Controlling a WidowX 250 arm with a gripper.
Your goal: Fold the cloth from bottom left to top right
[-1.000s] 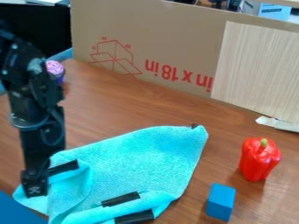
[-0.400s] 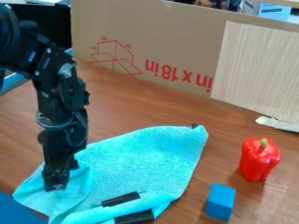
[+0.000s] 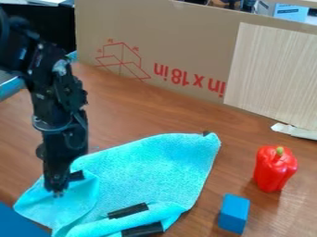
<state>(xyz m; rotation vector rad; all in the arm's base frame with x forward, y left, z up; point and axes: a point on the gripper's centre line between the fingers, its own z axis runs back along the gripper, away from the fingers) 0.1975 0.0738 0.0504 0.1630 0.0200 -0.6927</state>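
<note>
Cardboard (image 3: 167, 32) bears upside-down red lettering (image 3: 184, 78); cloth (image 3: 155, 162) partly folded.

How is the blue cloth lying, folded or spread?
Partly folded: the cloth lies flat in the middle, its near edge turned over.

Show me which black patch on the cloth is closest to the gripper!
The black patch beside the gripper, toward the left of the cloth. The other patches are farther right in the picture.

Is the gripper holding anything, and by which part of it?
Can't tell: the gripper is at the left part of the cloth, but no grip is clear.
</note>
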